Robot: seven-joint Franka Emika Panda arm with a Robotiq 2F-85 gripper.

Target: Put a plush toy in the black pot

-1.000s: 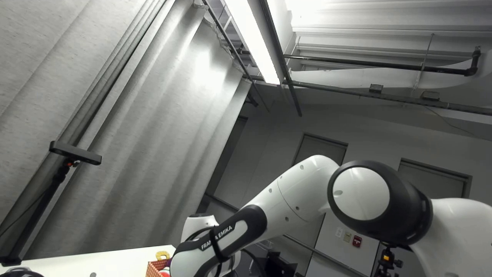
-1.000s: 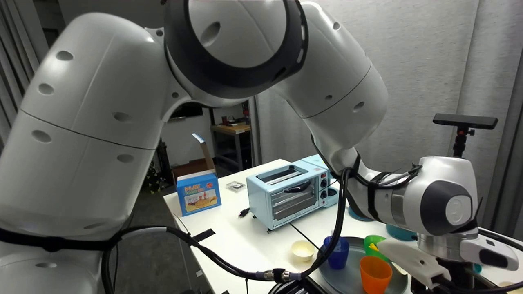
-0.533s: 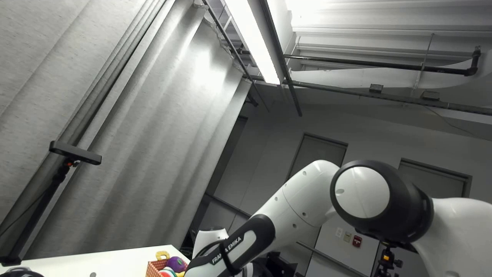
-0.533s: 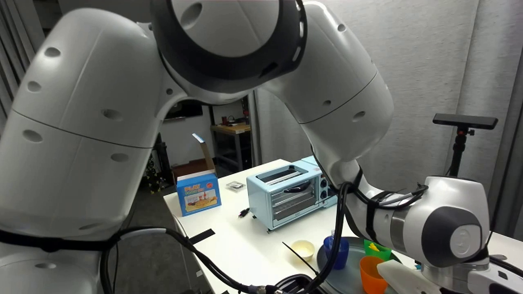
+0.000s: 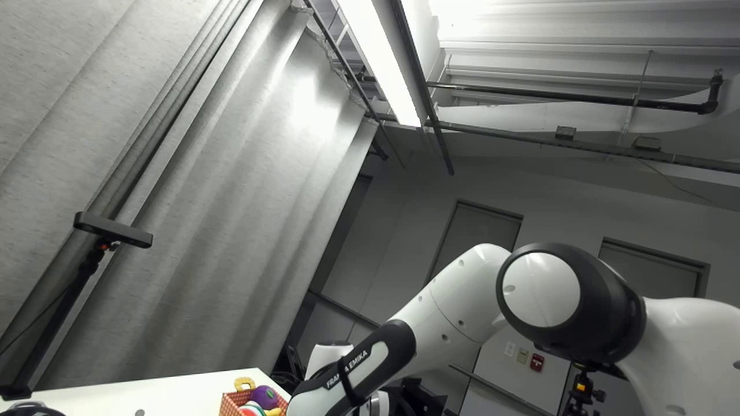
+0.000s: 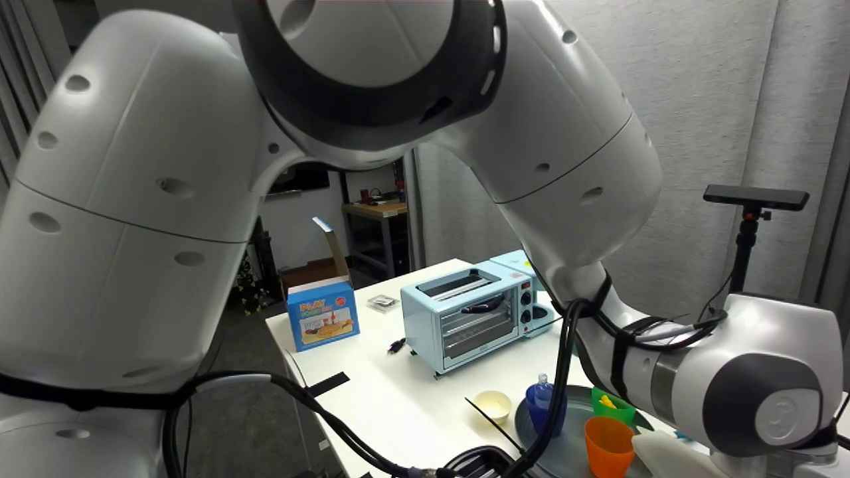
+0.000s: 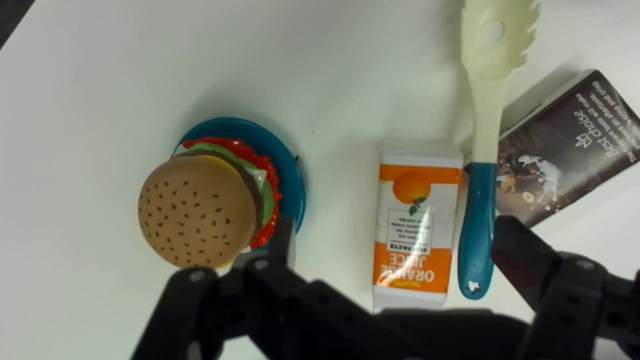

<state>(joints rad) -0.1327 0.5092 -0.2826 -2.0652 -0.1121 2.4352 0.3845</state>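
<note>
My gripper is open and empty in the wrist view, above the white table. An orange juice carton and a teal-handled pasta spoon lie below and between its fingers. The left finger overlaps the edge of a teal plate with a toy burger. No plush toy is clearly recognizable. A purple round item sits in a red checked basket in an exterior view; I cannot tell whether it is plush. A dark round object is cut off at the lower left; I cannot tell whether it is the pot.
A brown carton lies beside the spoon. In an exterior view, a grey round tray holds blue, green and orange cups. A cream bowl and light-blue toaster oven stand nearby.
The arm's wrist has moved right and down in an exterior view. In an exterior view the forearm has shifted right, uncovering more of the basket and the purple item.
</note>
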